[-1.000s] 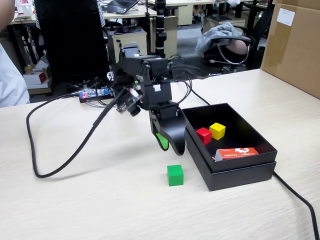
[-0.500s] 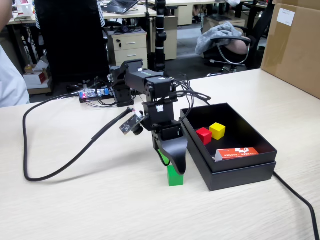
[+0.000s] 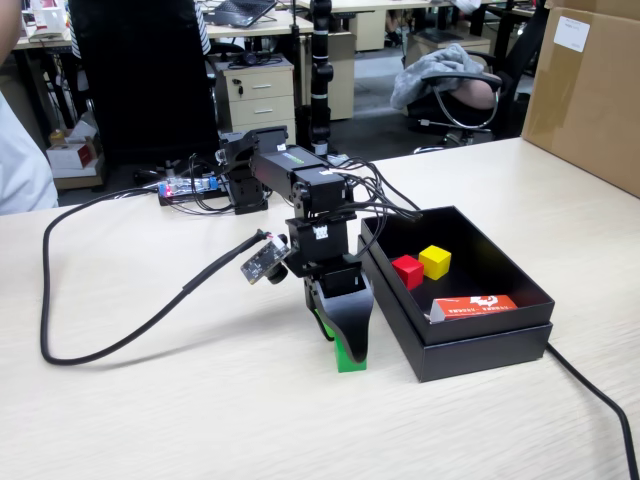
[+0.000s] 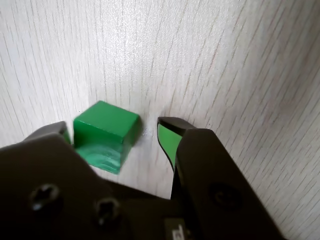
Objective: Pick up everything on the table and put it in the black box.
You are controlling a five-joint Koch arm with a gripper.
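A green cube [image 3: 351,359] [image 4: 105,132] sits on the light wood table [image 3: 200,410] just left of the black box [image 3: 482,346]. My gripper [image 3: 343,345] [image 4: 115,127] is down at the table and open, with its jaws on either side of the cube. In the wrist view the left jaw is close against the cube and a gap shows between the cube and the right finger [image 4: 169,140]. The dark finger hides most of the cube in the fixed view. A red cube [image 3: 407,271] and a yellow cube [image 3: 435,261] lie inside the box.
A flat orange-red and white carton [image 3: 475,306] lies in the box's near part. A thick black cable [image 3: 100,345] loops across the table at left, and another [image 3: 600,405] runs off the box's right corner. A big brown cardboard carton [image 3: 590,90] stands far right.
The gripper has come down and toward the camera, from hanging above and left of the green cube to straddling it at table level. The cube has not moved.
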